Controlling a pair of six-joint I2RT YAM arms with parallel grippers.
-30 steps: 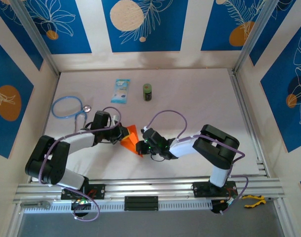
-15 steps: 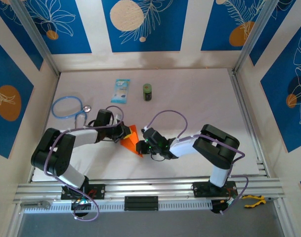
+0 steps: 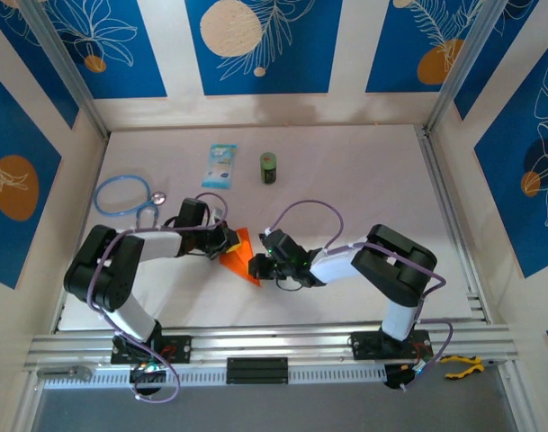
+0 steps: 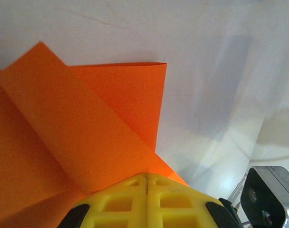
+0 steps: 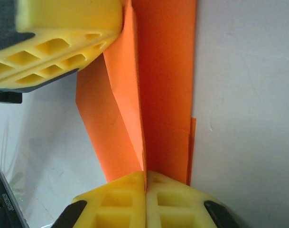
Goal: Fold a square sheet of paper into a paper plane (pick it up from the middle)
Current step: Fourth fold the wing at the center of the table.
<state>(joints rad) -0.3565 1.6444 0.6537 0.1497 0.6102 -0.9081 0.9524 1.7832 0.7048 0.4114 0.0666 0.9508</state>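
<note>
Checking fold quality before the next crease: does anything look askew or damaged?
Slightly. In the right wrist view, a thin strip of the orange paper pokes out past the upper layer's right edge, so the layers aren't aligned. No tears visible.

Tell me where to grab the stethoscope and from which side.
Grip the stethoscope on its blue tube loop, from straight above, jaws straddling the tube. It lies flat on the table, and the tube is thin; the small chest piece looks too low to pinch.
</note>
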